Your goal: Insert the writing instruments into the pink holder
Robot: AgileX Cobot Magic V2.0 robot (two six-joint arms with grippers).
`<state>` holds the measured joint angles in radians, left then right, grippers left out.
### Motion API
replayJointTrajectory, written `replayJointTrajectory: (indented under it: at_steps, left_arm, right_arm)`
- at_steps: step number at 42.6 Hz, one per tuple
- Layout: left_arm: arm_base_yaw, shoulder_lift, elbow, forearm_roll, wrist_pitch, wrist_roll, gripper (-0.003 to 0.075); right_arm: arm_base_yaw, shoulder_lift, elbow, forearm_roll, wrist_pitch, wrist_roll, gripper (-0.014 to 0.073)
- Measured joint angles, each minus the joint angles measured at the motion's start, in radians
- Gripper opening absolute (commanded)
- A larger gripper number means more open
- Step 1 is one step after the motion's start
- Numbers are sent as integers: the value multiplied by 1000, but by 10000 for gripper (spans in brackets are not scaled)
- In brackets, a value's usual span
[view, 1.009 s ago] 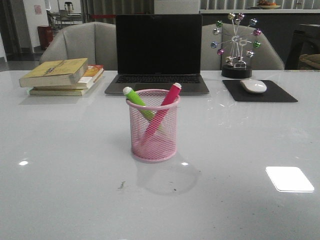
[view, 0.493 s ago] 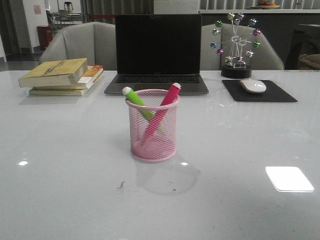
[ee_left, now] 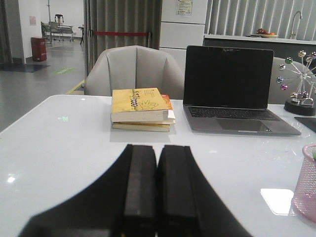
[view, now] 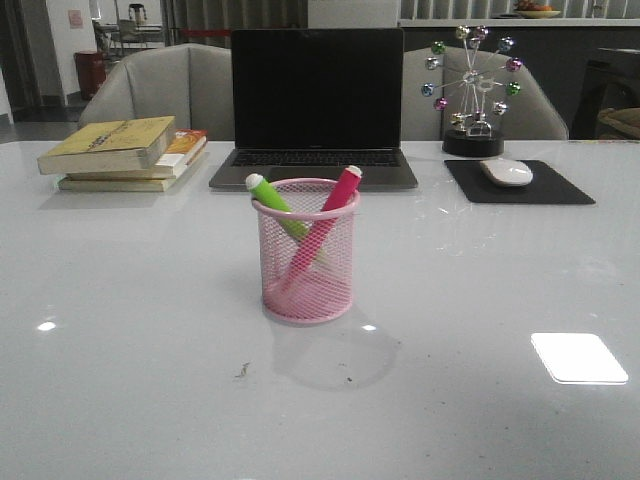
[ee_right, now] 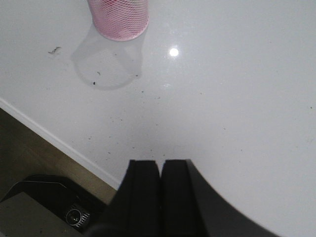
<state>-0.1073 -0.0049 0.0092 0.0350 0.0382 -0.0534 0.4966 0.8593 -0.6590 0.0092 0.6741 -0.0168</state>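
Nothing moved since earlier frame: green marker (view: 276,207), pink marker (view: 330,208) crossed in pink holder (view: 306,250), tips hidden. Left end effector (ee_left: 157,190), right end effector (ee_right: 160,190) pressed together, seen only in wrist views, outside front view; laptop (view: 316,105) at holder's 12 o'clock.

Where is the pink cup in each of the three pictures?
Front view: the pink holder stands mid-table, before the laptop, holding both markers.
Left wrist view: only a sliver shows at the right edge.
Right wrist view: its rim is cut off by the top edge.
Shared landmark: the white table.
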Motion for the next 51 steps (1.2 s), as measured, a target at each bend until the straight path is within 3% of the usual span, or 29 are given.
replayJointTrajectory:
  at_steps: [24,32,40,51]
  left_arm:
    - [0,0,0,0,0,0,92]
    - [0,0,0,0,0,0,93]
    - [0,0,0,0,0,0,93]
    - [0,0,0,0,0,0,92]
  right_arm:
    - [-20,-37,0,-2,0,0,57]
    - [-204,-271,68,-9,-54,0,57]
    - [-402,-576,283,-26,-283,0,57]
    - [-493,-847,614,15,-520,0,57]
